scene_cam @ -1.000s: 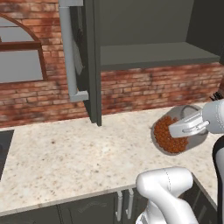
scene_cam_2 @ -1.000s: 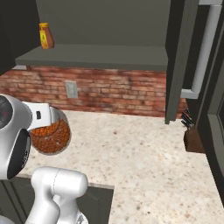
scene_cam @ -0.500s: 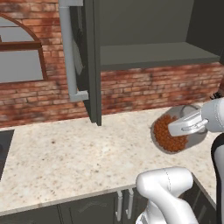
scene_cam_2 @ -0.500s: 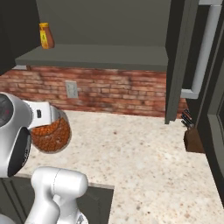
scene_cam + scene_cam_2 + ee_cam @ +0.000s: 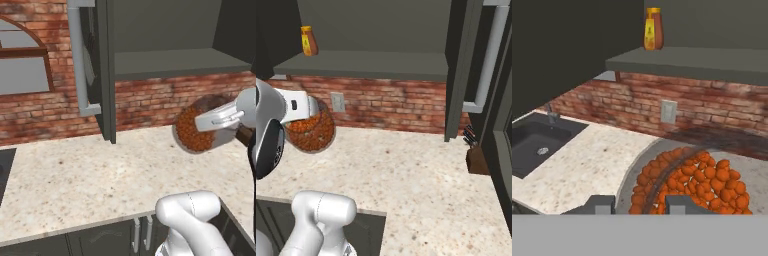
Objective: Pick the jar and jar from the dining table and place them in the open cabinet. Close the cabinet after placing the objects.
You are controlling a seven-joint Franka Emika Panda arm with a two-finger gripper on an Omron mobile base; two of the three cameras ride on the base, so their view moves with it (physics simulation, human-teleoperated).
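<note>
jar in gripper, midair

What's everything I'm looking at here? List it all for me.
jar: one, clear glass with orange-red granules, held in the air over the counter
cabinet: one, dark grey, on the wall, door open
bottle: one, orange-yellow, on the cabinet shelf
countertop: one, beige speckled, under the cabinet
brick wall: one, red, behind the counter
wall outlet: one, pale, on the bricks
knife block: one, brown, counter's right end
sink: one, dark, set in the counter
gripper: one, white, shut on the jar
</note>
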